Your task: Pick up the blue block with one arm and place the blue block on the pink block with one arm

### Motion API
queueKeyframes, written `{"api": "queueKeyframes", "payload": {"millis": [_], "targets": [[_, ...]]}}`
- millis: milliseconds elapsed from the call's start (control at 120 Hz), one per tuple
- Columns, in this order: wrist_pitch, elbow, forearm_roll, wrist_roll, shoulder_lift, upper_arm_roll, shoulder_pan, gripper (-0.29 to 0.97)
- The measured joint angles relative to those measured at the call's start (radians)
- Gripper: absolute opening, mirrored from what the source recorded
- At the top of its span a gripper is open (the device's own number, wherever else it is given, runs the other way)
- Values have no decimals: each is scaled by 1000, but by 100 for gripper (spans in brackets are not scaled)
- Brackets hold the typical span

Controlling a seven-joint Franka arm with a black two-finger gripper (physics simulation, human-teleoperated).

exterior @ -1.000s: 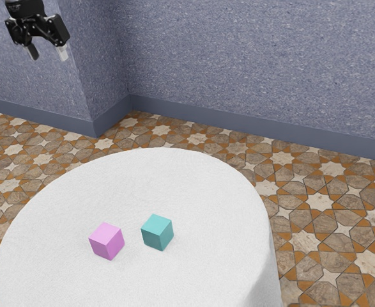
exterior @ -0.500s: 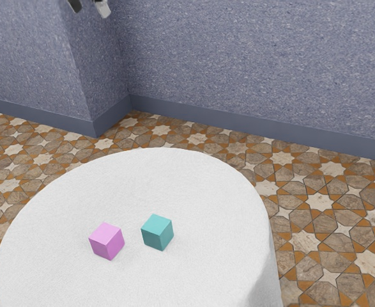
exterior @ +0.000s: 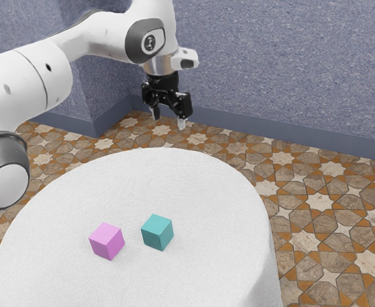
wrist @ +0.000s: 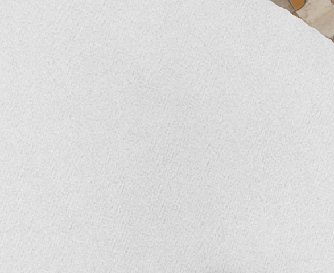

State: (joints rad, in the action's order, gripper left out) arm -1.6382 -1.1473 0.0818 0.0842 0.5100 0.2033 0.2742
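Observation:
A teal-blue block (exterior: 157, 231) rests on the round white table (exterior: 193, 185), toward its near side. Just to the exterior view's left of it sits a pink block (exterior: 107, 240), a small gap apart. My black gripper (exterior: 168, 119) hangs open and empty above the table's far edge, well behind and above both blocks, fingers pointing down. The white arm (exterior: 59, 57) reaches in from the exterior view's left. Under my hand lies bare white table top (wrist: 155, 148), with a strip of patterned floor (wrist: 326, 17) at its rim.
A patterned tile floor (exterior: 315, 192) surrounds the table. Blue-grey walls (exterior: 270, 57) with a dark skirting stand behind, meeting in a corner at the exterior view's left.
The gripper has swung from the exterior view's upper left, out past the top edge, then down to hang over the table's far edge. The blocks have not moved.

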Motion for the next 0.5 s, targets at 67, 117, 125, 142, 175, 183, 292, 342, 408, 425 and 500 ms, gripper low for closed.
{"api": "queueKeyframes", "payload": {"millis": [67, 117, 125, 142, 175, 183, 292, 342, 408, 425, 500], "targets": [[-32, -26, 6, -4, 23, -1, -2, 66], [-56, -40, 14, -7, 42, -1, -2, 66], [-59, -43, 15, -7, 44, -1, -2, 66], [-66, -50, 19, -8, 48, -1, -2, 66], [-84, -78, 26, -9, 48, 0, -2, 66], [-88, -86, 27, -10, 47, 0, -2, 66], [-170, -257, 41, -14, -12, 0, -7, 66], [-209, -312, 45, -15, -28, 0, -8, 66], [-262, -371, 48, -17, -38, -1, -9, 66], [-277, -391, 48, -18, -43, -1, -9, 66], [-346, -472, 49, -19, -67, -1, -6, 66]]}}
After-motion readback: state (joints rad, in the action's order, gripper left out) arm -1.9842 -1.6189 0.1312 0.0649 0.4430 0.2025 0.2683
